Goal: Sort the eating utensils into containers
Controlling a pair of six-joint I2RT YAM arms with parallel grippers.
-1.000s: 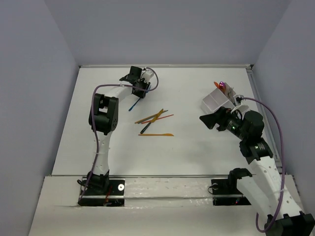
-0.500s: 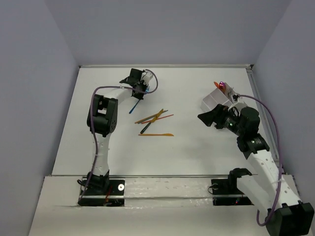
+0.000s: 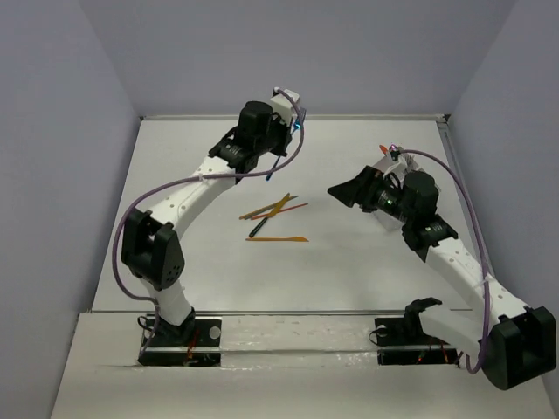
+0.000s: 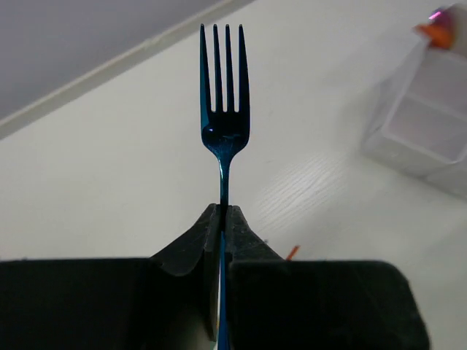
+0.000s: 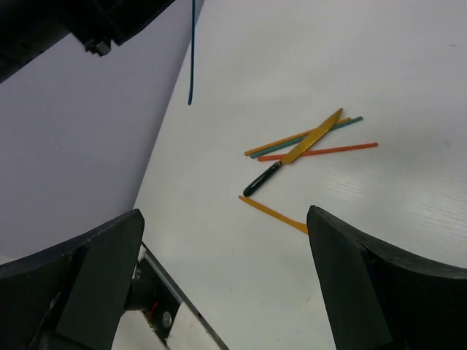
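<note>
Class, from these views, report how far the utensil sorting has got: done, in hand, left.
Done: an orange piece already stands in the container. In hand: the left gripper is shut on a blue fork, raised off the table; the right gripper is open and empty. Left: about five utensils lie loose on the table.
</note>
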